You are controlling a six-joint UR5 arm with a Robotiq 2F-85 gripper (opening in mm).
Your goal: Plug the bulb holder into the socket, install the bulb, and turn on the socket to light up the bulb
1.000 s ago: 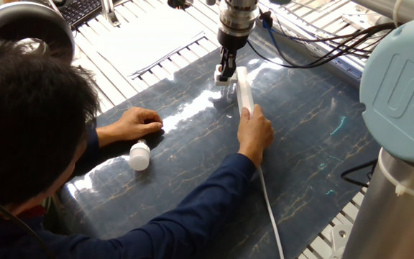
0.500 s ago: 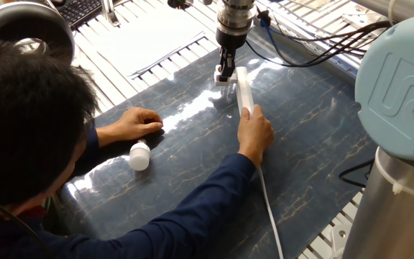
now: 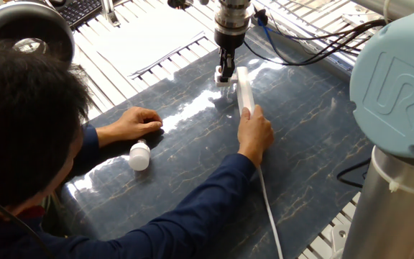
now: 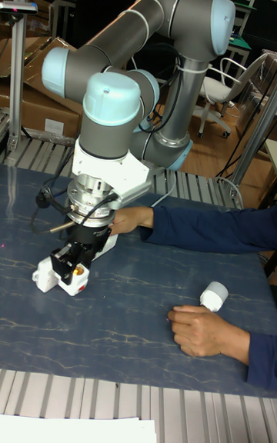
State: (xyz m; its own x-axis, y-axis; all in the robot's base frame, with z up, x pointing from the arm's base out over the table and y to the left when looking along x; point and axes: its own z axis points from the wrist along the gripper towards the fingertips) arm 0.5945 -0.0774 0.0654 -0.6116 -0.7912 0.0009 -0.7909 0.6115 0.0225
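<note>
White socket is our landmark: we see a person's hand pinning its cord end so it stays put, the gripper clenched on the bulb holder at its far end for plugging, the bulb well apart.

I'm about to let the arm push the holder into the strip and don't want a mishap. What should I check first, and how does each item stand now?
1. Bulb holder in the gripper: cannot tell; the gripper is at it, but the grasp is not clearly visible.
2. Holder lined up over the socket: cannot tell; it sits at the far end, prongs hidden.
3. Socket steadied: ok; a person's hand grips its near end.
4. Hand clear of the gripper: not ok; it is on the same strip.
5. Bulb out of the way: ok; it lies apart, by the other hand.
</note>
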